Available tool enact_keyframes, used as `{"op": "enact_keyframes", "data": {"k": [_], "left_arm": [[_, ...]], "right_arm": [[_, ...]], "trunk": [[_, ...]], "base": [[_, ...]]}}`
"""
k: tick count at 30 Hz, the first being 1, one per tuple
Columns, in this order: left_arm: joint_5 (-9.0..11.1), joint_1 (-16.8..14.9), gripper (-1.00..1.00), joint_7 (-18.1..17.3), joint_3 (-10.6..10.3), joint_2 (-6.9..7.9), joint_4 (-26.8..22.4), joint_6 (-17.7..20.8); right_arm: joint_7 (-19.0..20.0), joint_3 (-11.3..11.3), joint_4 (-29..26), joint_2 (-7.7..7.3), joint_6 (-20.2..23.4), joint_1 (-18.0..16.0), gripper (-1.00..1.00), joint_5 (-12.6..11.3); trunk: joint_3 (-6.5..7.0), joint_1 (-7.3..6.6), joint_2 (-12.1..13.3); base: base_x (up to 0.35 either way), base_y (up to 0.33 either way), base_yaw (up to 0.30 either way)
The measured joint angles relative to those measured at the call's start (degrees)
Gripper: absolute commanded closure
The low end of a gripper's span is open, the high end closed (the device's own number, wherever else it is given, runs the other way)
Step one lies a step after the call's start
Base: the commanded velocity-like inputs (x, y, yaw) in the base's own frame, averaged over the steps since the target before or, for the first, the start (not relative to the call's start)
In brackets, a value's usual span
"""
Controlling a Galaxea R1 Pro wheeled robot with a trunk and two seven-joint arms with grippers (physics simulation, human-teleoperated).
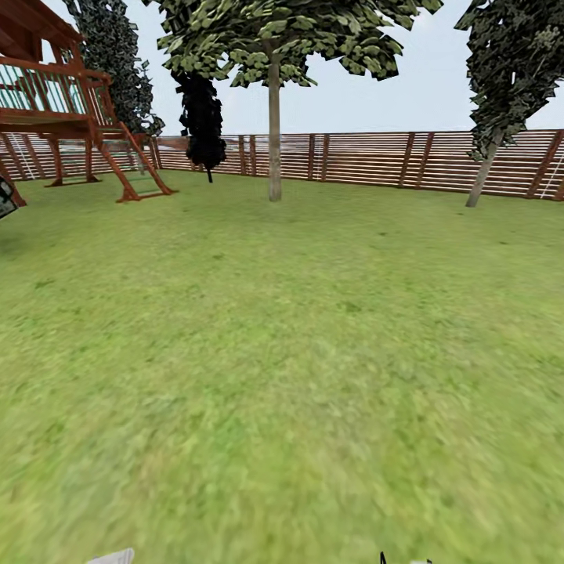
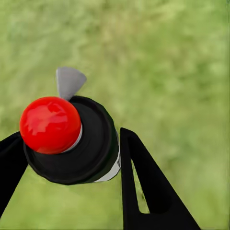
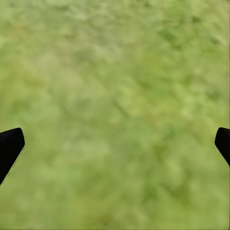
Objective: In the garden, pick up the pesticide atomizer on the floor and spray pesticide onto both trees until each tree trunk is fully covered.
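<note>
Already the left gripper [image 2: 72, 163] clasps the pesticide atomizer [image 2: 76, 143] around its black body: likely light, rigid, possibly slippery; the right gripper [image 3: 115, 148] gapes empty.

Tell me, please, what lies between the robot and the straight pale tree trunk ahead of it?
In the head view, open grass lawn runs up to the tree trunk; nothing stands on that stretch.

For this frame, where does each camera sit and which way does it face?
Head: up high, facing across the lawn to a tree and fence.
Left wrist: along the left gripper, down at grass, spray bottle between the fingers.
Right wrist: down at grass between open fingertips.
Shared: the grass.
</note>
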Motion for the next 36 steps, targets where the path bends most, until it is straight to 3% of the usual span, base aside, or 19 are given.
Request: {"op": "enact_keyframes", "data": {"k": [36], "left_arm": [[0.1, 0.0, 1.0, 0.0, 0.0, 0.0, -0.1, 0.0]], "right_arm": [[0.0, 0.0, 0.0, 0.0, 0.0, 0.0, -1.0, 0.0]], "trunk": [[0.0, 0.0, 0.0]], "base": [[0.339, 0.0, 0.0]]}}
